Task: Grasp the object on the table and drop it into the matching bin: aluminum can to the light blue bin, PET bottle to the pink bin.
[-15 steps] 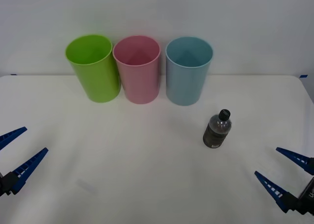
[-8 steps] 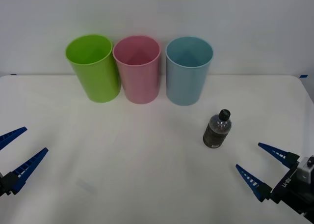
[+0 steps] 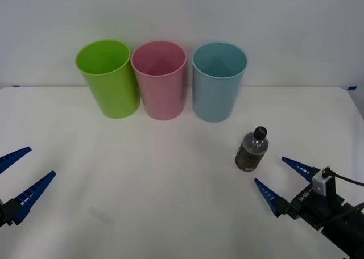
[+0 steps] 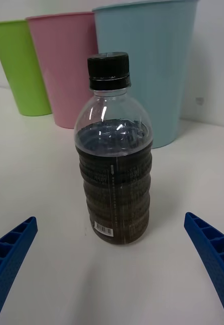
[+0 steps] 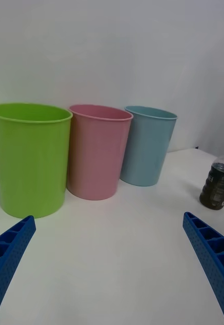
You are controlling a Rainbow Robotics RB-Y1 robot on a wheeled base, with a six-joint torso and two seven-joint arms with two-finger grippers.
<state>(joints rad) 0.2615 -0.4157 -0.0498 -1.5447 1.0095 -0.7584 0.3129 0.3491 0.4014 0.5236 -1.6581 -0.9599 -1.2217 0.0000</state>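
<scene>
The PET bottle (image 3: 251, 150) stands upright on the white table (image 3: 170, 174), right of centre; it is clear, holds dark brown liquid and has a black cap. In the right wrist view the bottle (image 4: 114, 157) stands straight ahead between my blue fingers. My right gripper (image 3: 276, 176) is open, just right of and nearer than the bottle, not touching it. The pink bin (image 3: 159, 80) stands at the back between a lime green tub and the light blue bin (image 3: 218, 81). At the table's left edge my left gripper (image 3: 17, 174) is parked open.
A lime green tub (image 3: 108, 77) stands left of the pink bin, the three tubs in a row along the back edge by the wall. Bare tabletop lies between the bottle and the bins.
My right gripper has moved left and forward from the table's right edge toward the bottle, still open. The bottle, bins and left gripper have not moved.
</scene>
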